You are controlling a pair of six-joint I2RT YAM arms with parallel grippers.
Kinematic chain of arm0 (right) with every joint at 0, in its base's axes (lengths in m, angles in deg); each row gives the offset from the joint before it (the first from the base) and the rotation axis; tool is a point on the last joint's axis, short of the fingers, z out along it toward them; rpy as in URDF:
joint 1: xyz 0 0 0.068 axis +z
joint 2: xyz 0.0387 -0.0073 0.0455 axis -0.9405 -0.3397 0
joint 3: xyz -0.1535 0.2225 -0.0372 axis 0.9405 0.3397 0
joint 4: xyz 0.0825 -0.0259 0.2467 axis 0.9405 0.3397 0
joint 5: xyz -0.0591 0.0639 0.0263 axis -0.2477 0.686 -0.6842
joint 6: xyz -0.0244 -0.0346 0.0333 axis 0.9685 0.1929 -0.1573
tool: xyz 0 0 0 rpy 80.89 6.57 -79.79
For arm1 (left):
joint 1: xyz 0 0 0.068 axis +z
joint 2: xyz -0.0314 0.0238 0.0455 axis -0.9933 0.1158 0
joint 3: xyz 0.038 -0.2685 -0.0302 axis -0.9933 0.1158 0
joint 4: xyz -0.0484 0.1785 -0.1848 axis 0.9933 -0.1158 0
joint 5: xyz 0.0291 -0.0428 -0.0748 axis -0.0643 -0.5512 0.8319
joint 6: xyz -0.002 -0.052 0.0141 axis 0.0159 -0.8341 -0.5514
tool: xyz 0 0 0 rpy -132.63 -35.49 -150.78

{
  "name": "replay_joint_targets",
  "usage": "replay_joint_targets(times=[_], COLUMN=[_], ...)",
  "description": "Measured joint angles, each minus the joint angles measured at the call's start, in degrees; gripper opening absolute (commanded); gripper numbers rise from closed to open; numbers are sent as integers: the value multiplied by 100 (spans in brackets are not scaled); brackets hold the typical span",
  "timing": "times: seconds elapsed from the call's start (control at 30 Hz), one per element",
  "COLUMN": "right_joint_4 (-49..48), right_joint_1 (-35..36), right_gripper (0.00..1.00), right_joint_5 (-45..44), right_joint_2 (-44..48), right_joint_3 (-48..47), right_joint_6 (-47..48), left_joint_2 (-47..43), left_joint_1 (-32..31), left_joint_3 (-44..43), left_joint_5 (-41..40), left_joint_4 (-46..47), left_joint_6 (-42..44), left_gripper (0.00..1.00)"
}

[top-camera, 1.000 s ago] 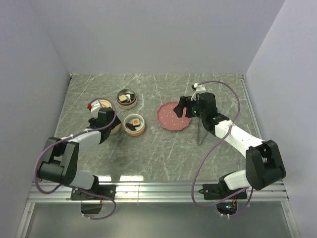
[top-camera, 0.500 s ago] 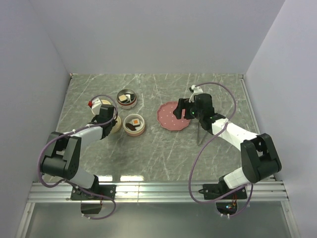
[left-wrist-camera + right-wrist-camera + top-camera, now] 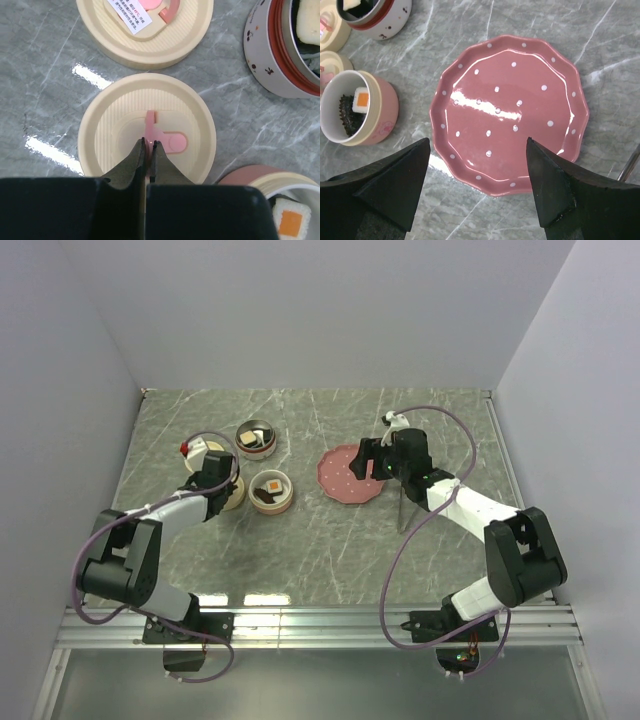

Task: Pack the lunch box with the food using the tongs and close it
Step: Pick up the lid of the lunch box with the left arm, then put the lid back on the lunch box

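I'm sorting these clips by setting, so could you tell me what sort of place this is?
Probably a robot lab test cell, not a kitchen: plain walls box in a marble-patterned table, the left arm and right arm are bolted to a metal rail, and the lunch pots hold toy food.

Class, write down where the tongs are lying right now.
In the top view the tongs lie on the table on the right-hand side, just right of the pink plate. Their upper end is tucked under the right arm.
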Motion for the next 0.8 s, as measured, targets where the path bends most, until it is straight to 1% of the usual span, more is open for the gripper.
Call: replay_joint_targets(times=[0.17, 0.37, 0.53, 0.63, 0.8], right_joint_4=[-142, -262, -369, -385, -417], right_joint_1=[0, 0, 0, 0, 0], right_gripper=[84, 84, 84, 84, 84], right_joint_5=[-55, -87, -94, -87, -87], right_joint_2=[0, 0, 0, 0, 42], right_joint_3=[0, 4, 70, 107, 278], right_joint_6=[-44, -129, -205, -240, -297], left_joint_2=[-518, -1711, -2549, -2653, -2186], left_joint_1=[-85, -409, -584, -719, -1141], left_joint_3=[0, 0, 0, -4, -122], left_joint_5=[-11, -50, 350, 610, 922], left_joint_4=[-146, -221, -275, -350, -575], left_joint_6=[94, 181, 184, 184, 229], left_gripper=[0, 0, 1, 0, 0])
